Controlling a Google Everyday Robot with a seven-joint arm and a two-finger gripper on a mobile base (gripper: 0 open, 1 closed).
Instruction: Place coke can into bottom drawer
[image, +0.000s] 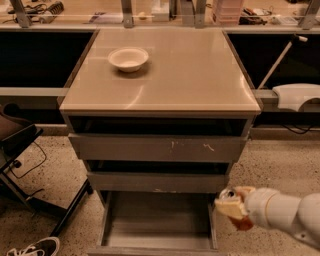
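The bottom drawer (150, 222) is pulled open at the foot of the grey cabinet, and its flat grey floor shows nothing inside. My gripper (231, 206) comes in from the lower right on a white arm. It is shut on the coke can (243, 223), of which only the silver top and a strip of red side show. The can is held tilted, just above and outside the drawer's right wall, near the right end of the middle drawer front.
A white bowl (128, 58) sits on the cabinet top (200, 75). The scratched top drawer front (160, 147) and the middle drawer front (155, 181) are above the open tray. A black chair base (30, 150) and a shoe (35, 247) are at the left, and a white fixture (297, 95) at the right.
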